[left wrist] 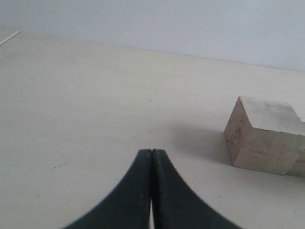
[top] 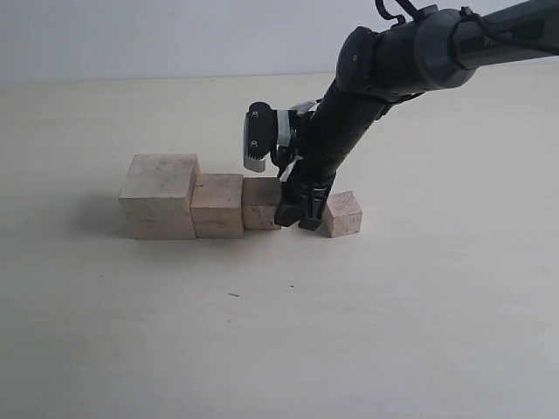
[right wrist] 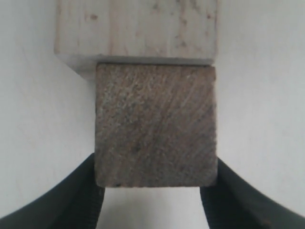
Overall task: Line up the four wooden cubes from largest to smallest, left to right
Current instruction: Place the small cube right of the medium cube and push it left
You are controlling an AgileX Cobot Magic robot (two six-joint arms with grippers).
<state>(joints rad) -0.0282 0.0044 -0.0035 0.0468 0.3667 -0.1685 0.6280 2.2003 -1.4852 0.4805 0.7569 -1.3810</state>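
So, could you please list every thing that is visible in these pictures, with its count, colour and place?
largest cube: one, pale wood, left end of the row
second cube: one, pale wood, touching the largest cube's right side
third cube: one, brown wood, against the second cube, gripped
smallest cube: one, pale wood, right of the row, apart from it, slightly turned
table: one, pale cream, under all cubes
wall: one, pale grey-blue, behind the table
right arm: one, dark grey, reaching down from the upper right
right end effector: one, black, closed on the third cube
left end effector: one, black, shut and empty, over bare table
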